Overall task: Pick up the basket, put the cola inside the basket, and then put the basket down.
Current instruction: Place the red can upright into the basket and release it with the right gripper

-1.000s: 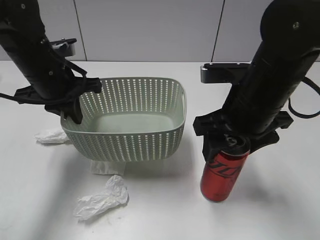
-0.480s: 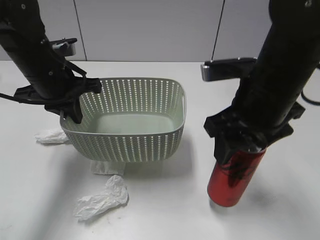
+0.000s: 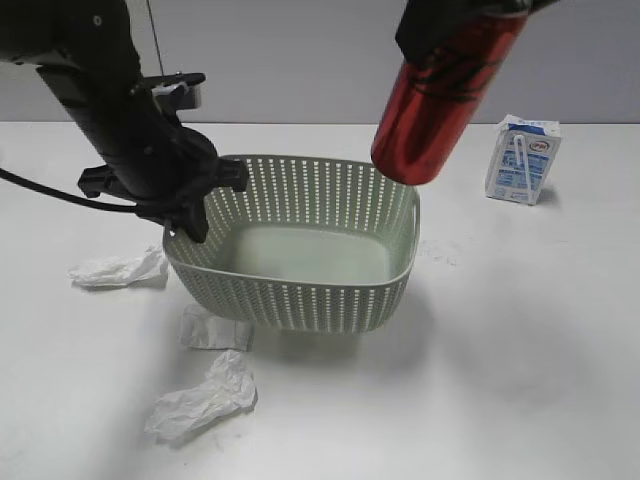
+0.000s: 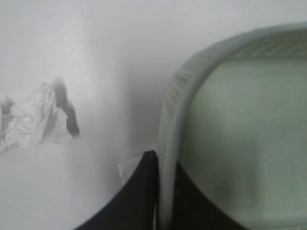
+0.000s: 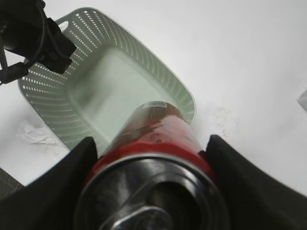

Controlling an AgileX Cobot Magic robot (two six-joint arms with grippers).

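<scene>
basket point(image 3: 300, 255) clamped at its left rim by the closed left tool point(image 4: 160, 191), held near the surface's point(image 3: 520, 400) middle | cola point(image 3: 445, 85) gripped at its top by the right tool point(image 5: 153, 191), long axis tilted, base over the basket's far-right corner | right arm nearer; drop judged down and leftward

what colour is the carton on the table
Blue and white carton, clearest in the exterior view.
</scene>
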